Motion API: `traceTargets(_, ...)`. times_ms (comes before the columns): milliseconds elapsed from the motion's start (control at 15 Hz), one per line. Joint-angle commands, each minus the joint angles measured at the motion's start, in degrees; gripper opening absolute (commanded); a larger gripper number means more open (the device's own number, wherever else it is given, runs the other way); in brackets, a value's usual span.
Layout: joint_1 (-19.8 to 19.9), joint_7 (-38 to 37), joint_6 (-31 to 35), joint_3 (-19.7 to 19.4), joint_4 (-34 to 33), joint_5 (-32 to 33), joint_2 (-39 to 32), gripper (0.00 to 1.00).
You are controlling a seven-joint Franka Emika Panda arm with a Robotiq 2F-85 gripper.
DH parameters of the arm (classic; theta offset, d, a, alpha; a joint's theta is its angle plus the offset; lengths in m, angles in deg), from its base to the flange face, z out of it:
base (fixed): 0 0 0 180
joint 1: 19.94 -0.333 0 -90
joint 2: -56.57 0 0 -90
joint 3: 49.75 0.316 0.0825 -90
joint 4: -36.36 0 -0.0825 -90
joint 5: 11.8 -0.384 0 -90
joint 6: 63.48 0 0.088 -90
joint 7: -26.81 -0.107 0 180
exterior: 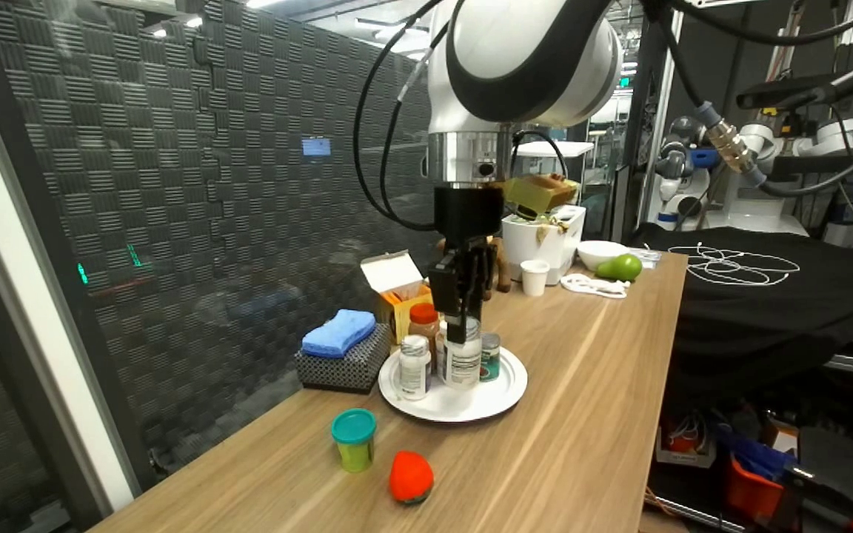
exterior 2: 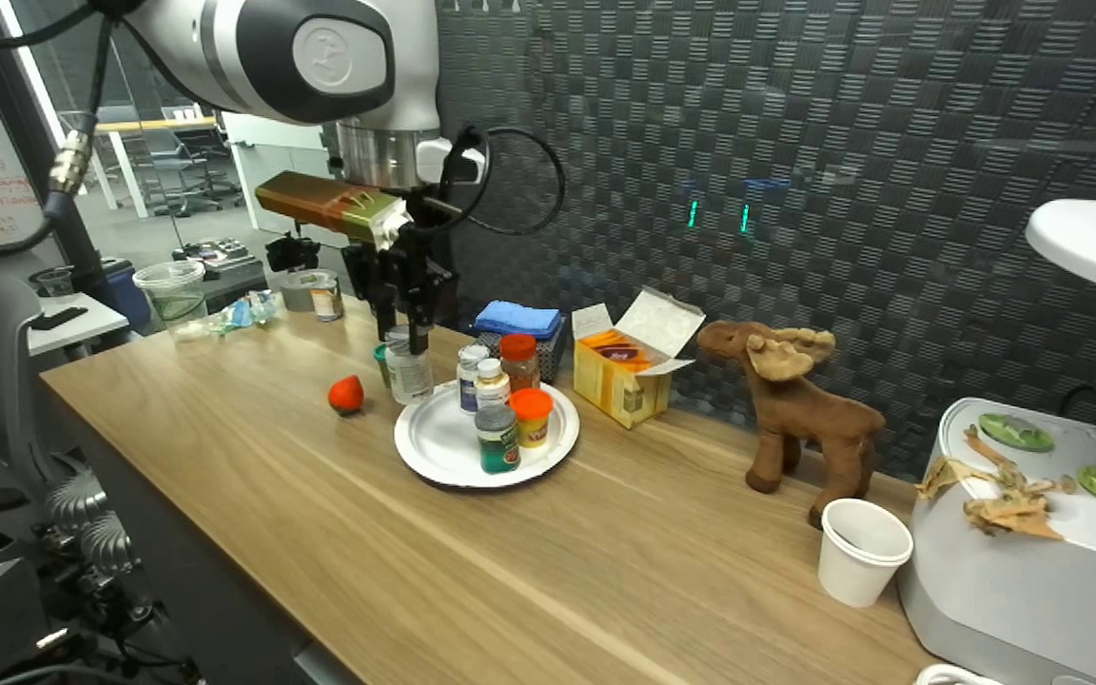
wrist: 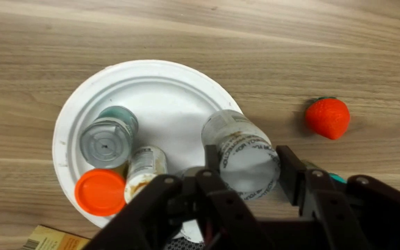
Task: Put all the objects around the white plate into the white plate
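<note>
My gripper (wrist: 247, 156) is shut on a white bottle (wrist: 227, 125), one finger against either side of its silvery top. In the wrist view this bottle overlaps the right rim of the white plate (wrist: 165, 93); I cannot tell whether its base touches. On the plate stand a green jar (exterior 2: 498, 438), an orange-lidded tub (exterior 2: 531, 419), a small white bottle (exterior 2: 492, 388), a red-capped jar (exterior 2: 519, 360) and a blue-labelled white bottle (exterior 2: 470, 381). Off the plate, on the table, are a red strawberry-like ball (exterior: 410, 477) and a green cup (exterior: 355, 440) with a teal lid, mostly hidden in the wrist view.
Behind the plate are a patterned box (exterior: 345, 366) with a blue cloth (exterior: 339, 333) and an open yellow carton (exterior 2: 619, 376). A toy moose (exterior 2: 805, 419), paper cups (exterior 2: 862, 552) and a white bin (exterior: 545, 237) stand along the table (exterior 2: 320, 476).
</note>
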Motion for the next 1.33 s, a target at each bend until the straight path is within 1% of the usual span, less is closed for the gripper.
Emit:
traceTargets(0, 0.27, 0.29, 3.13, -1.25, 1.38, 0.77, -0.12, 0.2)
traceTargets(200, 0.23, -0.65, 4.82, -2.35, 1.22, 2.86, -1.39, 0.2)
traceTargets(400, 0.56, -0.57, 5.56, -3.11, 1.01, 3.62, -2.45, 0.2)
traceTargets(1000, 1.54, -0.15, 7.96, -4.11, -0.14, 3.92, -6.24, 0.2)
traceTargets(1267, 2.13, -0.01, 8.15, -4.27, 0.1, 3.51, -6.23, 0.2)
